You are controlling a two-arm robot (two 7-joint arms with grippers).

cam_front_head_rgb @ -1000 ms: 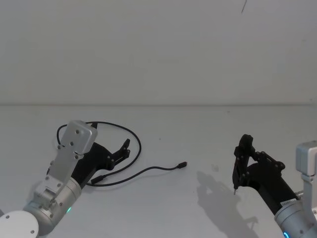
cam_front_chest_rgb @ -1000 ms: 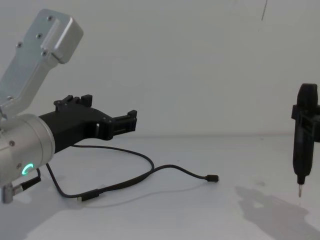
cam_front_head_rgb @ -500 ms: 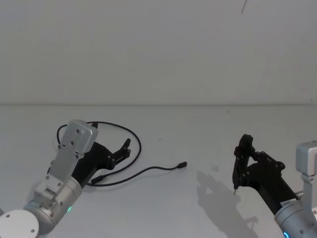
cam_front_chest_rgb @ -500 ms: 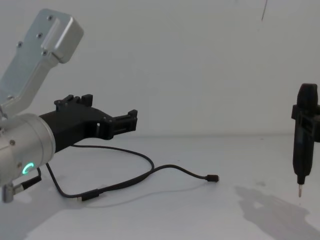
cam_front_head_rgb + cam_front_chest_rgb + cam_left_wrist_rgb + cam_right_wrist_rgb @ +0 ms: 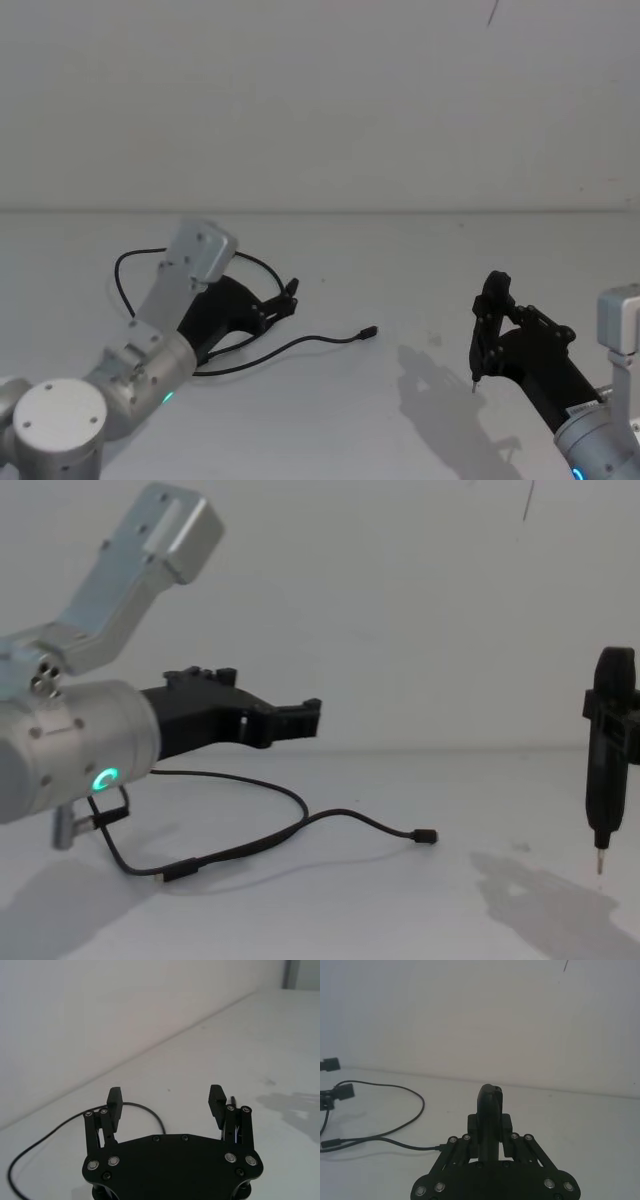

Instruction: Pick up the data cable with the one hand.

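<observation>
The data cable (image 5: 310,341) is a thin black cord lying in loose curves on the white table, with one small plug (image 5: 370,332) pointing right. It also shows in the chest view (image 5: 340,815) and behind the left fingers (image 5: 145,1108). My left gripper (image 5: 289,296) hovers open above the cable's loop, apart from it, with nothing between its fingers (image 5: 114,1102). From the side it hangs well above the cord (image 5: 306,716). My right gripper (image 5: 489,318) stays at the right, shut on a dark pen-shaped tool (image 5: 604,780) with its metal tip down.
The white table (image 5: 400,260) runs back to a plain white wall. The tool's shadow (image 5: 430,390) falls on the table between the cable's plug and the right arm. The right wrist view has the cable (image 5: 410,1091) and the left fingertips (image 5: 342,1091) far off.
My left arm has swung to the right and forward, carrying its open gripper over the cable's loop. The cable and the right arm have not moved.
</observation>
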